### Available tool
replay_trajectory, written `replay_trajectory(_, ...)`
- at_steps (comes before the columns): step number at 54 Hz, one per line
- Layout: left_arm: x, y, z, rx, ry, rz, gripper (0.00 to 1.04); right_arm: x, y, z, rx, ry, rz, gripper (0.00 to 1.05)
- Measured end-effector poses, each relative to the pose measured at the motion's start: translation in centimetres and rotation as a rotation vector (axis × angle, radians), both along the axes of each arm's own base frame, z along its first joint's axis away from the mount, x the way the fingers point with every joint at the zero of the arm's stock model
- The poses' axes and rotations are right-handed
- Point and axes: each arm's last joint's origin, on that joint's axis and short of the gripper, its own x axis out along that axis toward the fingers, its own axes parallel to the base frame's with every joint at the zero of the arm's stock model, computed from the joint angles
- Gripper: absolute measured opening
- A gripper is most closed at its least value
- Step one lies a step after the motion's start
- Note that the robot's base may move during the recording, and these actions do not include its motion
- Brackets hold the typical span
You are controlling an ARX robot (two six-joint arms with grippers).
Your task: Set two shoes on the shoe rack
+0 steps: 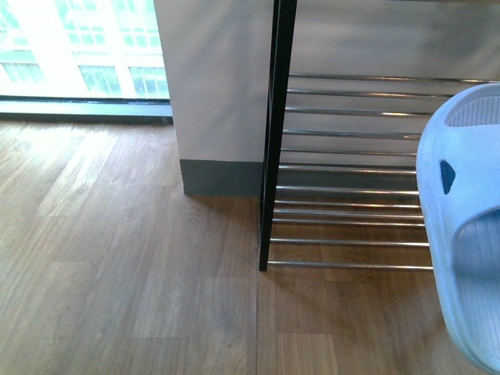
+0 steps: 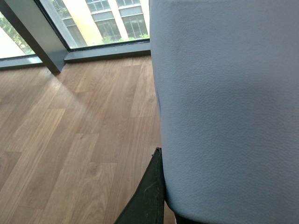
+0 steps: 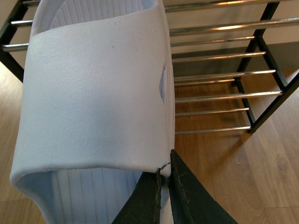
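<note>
Warm brown wood-plank flooring (image 1: 133, 273) fills the lower half of the front view, its boards running toward a bright window (image 1: 86, 47) at the upper left of the frame, which sits on a dark sill strip. A pale grey wall pillar (image 1: 215, 86) with a darker grey skirting band stands at the centre. Just right of it is the black metal-framed shoe rack (image 1: 277, 133), its thin chrome bars (image 1: 351, 187) stepping down in tiers toward the floor.

At the right edge of the front view a pale blue rubber slide sandal (image 1: 461, 203) hangs above the floor, in front of the rack and not resting on its bars. In the right wrist view the right tool (image 3: 166, 175) is clamped on the lower edge of that sandal's broad strap (image 3: 93, 93), black fingers (image 3: 187, 196) pinched together.

In the left wrist view a second pale blue sandal strap (image 2: 224, 107) fills the right side of the frame, with a black finger of the left tool (image 2: 154, 186) pressed against its lower edge; its grip appears closed on the strap.
</note>
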Motion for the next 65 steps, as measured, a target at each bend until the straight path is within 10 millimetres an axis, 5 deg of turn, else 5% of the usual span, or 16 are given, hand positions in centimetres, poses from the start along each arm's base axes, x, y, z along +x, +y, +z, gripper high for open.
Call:
replay_trajectory(57,0.0,0.0,0.0,0.0,0.0,0.0,0.02,0.0,0.0,0.0,0.0,0.0,-0.001,0.01)
replay_trajectory(65,0.0,0.0,0.0,0.0,0.0,0.0,0.02,0.5,0.2,1.3,0.012,-0.194,0.062,0.01)
